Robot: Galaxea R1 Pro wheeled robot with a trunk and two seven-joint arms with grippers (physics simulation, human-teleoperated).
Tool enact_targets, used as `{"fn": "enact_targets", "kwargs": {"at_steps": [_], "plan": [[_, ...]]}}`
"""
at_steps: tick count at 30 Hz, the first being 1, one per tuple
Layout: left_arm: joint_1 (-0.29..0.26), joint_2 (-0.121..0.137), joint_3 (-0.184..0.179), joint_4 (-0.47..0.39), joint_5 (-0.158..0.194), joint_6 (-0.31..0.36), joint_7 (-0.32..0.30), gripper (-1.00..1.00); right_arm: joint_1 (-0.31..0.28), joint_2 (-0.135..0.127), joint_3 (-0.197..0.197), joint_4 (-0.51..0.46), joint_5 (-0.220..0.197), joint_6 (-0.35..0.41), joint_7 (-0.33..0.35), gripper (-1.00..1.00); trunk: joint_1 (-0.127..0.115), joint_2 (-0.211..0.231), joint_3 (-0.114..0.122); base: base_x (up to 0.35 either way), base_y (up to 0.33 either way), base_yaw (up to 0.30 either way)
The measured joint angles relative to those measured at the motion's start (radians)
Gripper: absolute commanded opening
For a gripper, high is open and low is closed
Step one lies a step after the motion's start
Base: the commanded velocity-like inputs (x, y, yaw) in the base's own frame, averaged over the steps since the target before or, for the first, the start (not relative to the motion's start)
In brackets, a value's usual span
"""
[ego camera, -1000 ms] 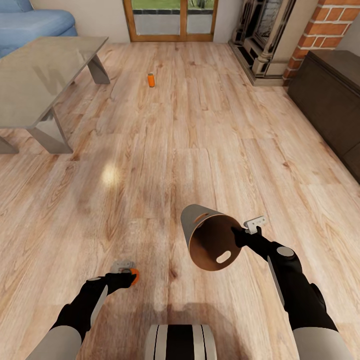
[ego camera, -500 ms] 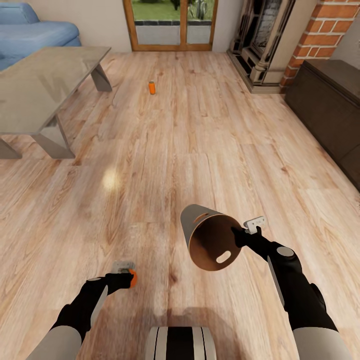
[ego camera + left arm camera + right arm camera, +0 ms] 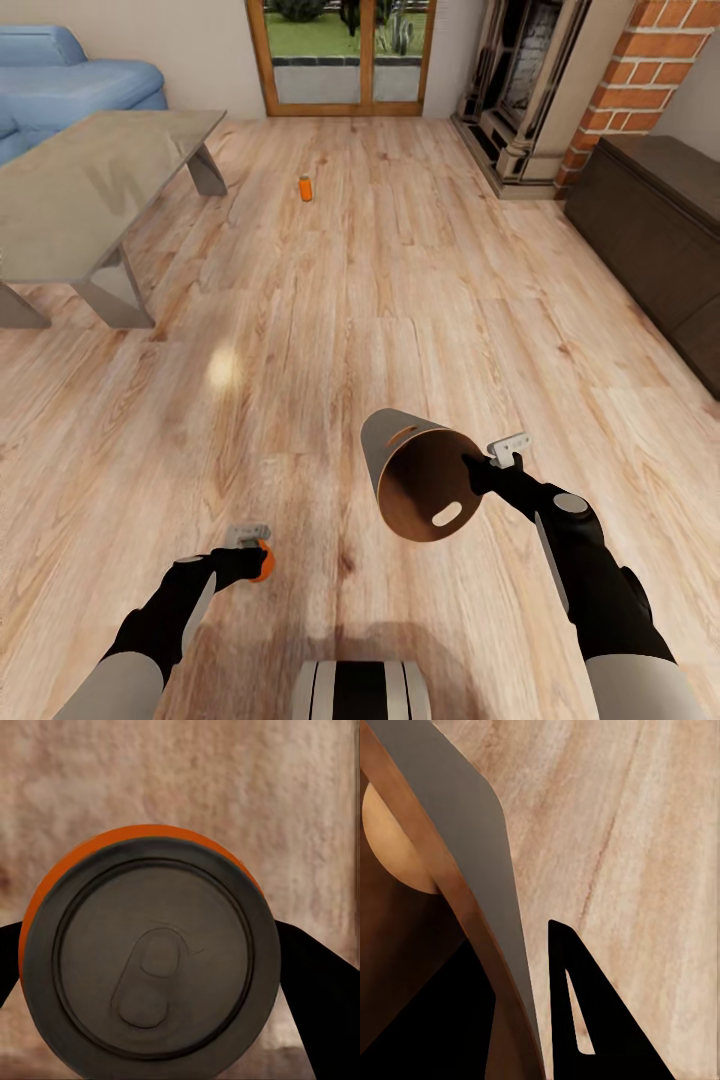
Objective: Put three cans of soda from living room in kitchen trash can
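Orange shows between the dark fingers of the left hand [image 3: 258,556], which is closed on a soda can [image 3: 263,560] low over the wood plank floor [image 3: 400,280]. In the left wrist view this held can [image 3: 150,956] faces the camera end-on, its grey round top and pull tab plain, with a black finger [image 3: 319,997] pressed against one side of it and another against the opposite side.

The right hand [image 3: 478,470] grips the rim of the trash can [image 3: 420,480], one finger inside the wall and one outside. The bucket is tipped on its side in the air, its brown-orange inside and an oval slot handle turned toward the head camera, its grey outside above. In the right wrist view the bucket wall [image 3: 472,870] passes between the fingers, with one black finger [image 3: 585,1012] on its grey outer face.

A second orange soda can [image 3: 305,188] stands upright on the floor far ahead, well apart from both hands, near the corner of the low glass counter [image 3: 90,190]. A blue sofa [image 3: 70,85] sits behind that counter, glass doors [image 3: 345,55] close the far wall, and a dark cabinet [image 3: 660,230] runs along the right.
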Motion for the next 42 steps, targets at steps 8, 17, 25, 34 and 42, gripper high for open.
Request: {"fn": "enact_targets", "kwargs": {"at_steps": [8, 17, 25, 34, 42], "plan": [[0.000, 0.002, -0.001, -0.009, 0.003, 0.008, -0.018, -1.00, 0.000, -0.003, -0.006, 0.000, -0.004, 0.001, 0.006, -1.00, -0.031, 0.056, 0.025, 0.000, 0.000, 0.000], [-0.002, 0.061, 0.003, -0.164, 0.008, 0.015, -0.290, -1.00, 0.000, -0.019, -0.016, 0.000, -0.008, 0.015, 0.063, -1.00, -0.065, 0.119, 0.053, 0.000, 0.000, 0.000], [0.000, 0.114, 0.006, -0.350, 0.005, 0.082, -0.465, -1.00, -0.001, -0.063, -0.020, -0.082, 0.012, 0.230, 0.155, -1.00, -0.096, 0.175, 0.078, 0.000, 0.000, 0.000], [0.000, 0.143, 0.009, -0.485, 0.004, 0.168, -0.672, -1.00, -0.004, -0.094, -0.018, -0.096, 0.020, 0.371, 0.177, -1.00, -0.130, 0.238, 0.107, 0.000, 0.000, 0.000], [-0.001, 0.197, 0.056, -0.493, 0.016, 0.232, -0.928, -1.00, -0.009, -0.123, -0.011, -0.093, 0.054, 0.467, 0.180, -1.00, -0.161, 0.294, 0.132, 0.000, 0.000, 0.000]]}}
